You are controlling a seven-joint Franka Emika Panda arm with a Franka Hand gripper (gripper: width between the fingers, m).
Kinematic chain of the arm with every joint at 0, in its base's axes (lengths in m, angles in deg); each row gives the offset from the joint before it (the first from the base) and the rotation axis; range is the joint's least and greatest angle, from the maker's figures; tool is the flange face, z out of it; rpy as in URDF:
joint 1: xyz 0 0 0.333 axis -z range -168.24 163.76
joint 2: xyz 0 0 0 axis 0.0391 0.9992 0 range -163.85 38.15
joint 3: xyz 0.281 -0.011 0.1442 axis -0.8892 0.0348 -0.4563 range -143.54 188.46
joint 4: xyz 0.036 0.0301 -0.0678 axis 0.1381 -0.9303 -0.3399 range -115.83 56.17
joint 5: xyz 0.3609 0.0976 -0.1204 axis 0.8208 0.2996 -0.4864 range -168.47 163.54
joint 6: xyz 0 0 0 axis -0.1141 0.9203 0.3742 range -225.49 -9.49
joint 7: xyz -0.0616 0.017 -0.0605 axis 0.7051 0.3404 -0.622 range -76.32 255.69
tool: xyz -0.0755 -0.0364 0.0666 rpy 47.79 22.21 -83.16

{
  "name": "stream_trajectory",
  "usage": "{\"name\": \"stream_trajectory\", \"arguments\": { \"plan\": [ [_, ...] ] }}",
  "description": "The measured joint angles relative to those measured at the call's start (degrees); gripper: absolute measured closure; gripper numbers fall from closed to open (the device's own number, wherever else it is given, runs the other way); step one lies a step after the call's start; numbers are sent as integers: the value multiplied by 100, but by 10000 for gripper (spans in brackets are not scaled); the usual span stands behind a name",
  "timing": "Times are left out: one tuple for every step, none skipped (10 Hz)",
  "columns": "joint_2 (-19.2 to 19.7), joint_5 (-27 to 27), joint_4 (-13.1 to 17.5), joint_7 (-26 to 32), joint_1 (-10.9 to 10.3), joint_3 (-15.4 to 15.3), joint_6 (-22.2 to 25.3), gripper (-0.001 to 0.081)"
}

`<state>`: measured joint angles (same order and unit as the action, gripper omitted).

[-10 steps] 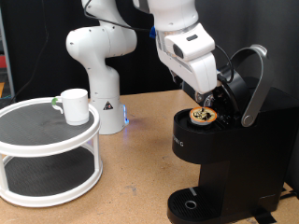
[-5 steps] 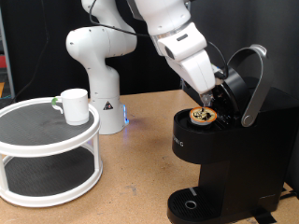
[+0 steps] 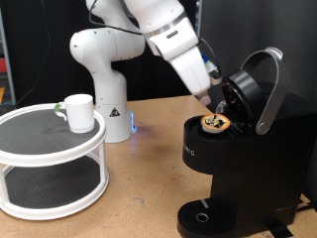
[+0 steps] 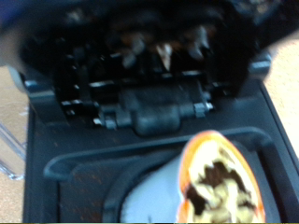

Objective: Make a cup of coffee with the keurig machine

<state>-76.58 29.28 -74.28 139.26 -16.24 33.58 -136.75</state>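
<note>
The black keurig machine [image 3: 243, 174] stands at the exterior view's right with its silver-grey lid handle [image 3: 267, 89] raised and the brew chamber open. A small pod with a tan top [image 3: 215, 122] sits in the chamber. My gripper [image 3: 215, 96] hangs just above the pod, beside the raised lid, with nothing seen between its fingers. The white cup [image 3: 78, 112] stands on the top tier of a white round shelf [image 3: 40, 149] at the left, far from the gripper. The blurred wrist view shows the pod [image 4: 220, 182] in its holder and the lid's dark underside [image 4: 149, 56]; no fingers show there.
The robot's white base [image 3: 104, 69] stands on the wooden table, between the shelf and the machine. The machine's round drip tray [image 3: 201, 216] at its foot holds nothing. A small blue light [image 3: 134, 125] glows beside the base.
My arm has shifted a little to the exterior view's left, and the gripper still hangs just above the pod. The pod, lid and cup have not moved.
</note>
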Motion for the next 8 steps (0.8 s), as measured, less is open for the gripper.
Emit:
{"name": "stream_trajectory", "arguments": {
  "plan": [
    [0, 0, -93, -100, 5, -2, -207, -2],
    [5, 0, -204, -187, 2, -30, -474, -2],
    [16, 22, -305, -211, -8, -78, -690, -2],
    [28, 76, -388, -211, -26, -130, -856, -2],
    [38, 118, -462, -211, -54, -185, -979, -2],
    [42, 125, -528, -211, -79, -244, -1050, -2],
    [44, 125, -593, -211, -94, -308, -1112, -2],
    [49, 125, -655, -214, -105, -371, -1180, -2]
  ]
}}
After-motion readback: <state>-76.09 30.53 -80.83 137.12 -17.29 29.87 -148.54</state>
